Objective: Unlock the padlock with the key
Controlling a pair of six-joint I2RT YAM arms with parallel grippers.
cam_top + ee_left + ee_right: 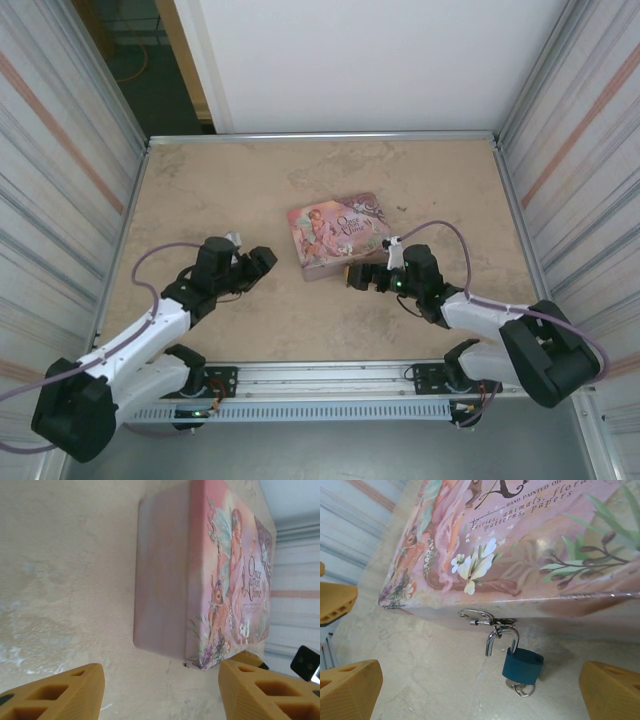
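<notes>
Orange fingers (351, 689) of the right gripper (481, 672) stood wide apart at the bottom corners of the right wrist view, with nothing between them but bare table. Just beyond that gap hung the padlock (522, 666), its blue body tilted and low against the tabletop. Its thin shackle (489, 647) was hooked through the small metal hasp (475, 615) on the near wall of the pink tin (520, 545). One leg of the shackle ended free beside the body, so the lock looked open. At the lower end of the body sat the key (521, 688), a small grey piece with a ring. It seemed to sit in the keyhole, though it was too small to be sure.

From above, the right gripper (358, 275) lay close to the tin's (338, 232) near edge, right of its middle, pointing left. The padlock and key were too small to pick out there.

The left gripper (161, 672) was also spread open and held nothing. Its fingers (60, 695) framed the tin's (165, 580) side wall and near corner from a short way off. In the top view the left gripper (262, 262) sat just left of the tin's near-left corner, apart from it. The tin rested flat near the middle of the beige table (200, 190).
</notes>
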